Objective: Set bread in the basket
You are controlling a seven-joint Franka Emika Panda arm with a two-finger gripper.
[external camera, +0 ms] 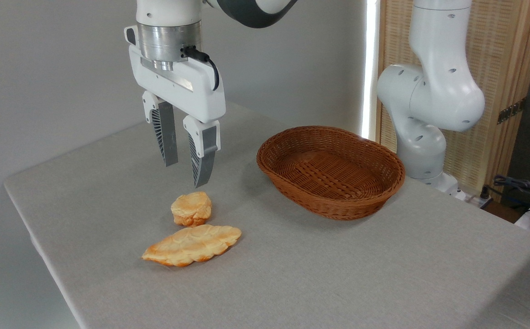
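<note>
The bread (191,208), a small roundish golden bun with a pale lumpy top, lies on the grey table left of centre. My gripper (185,175) hangs a short way above it and slightly behind, open, with nothing between its fingers. The basket (331,170), an oval brown wicker one with low flared sides, stands to the right of the bun and holds nothing.
A longer flat leaf-shaped pastry (192,245) lies just in front of the bun, almost touching it. The robot's white base (429,105) stands behind the basket at the right. The table's left edge (32,228) runs well clear of the breads.
</note>
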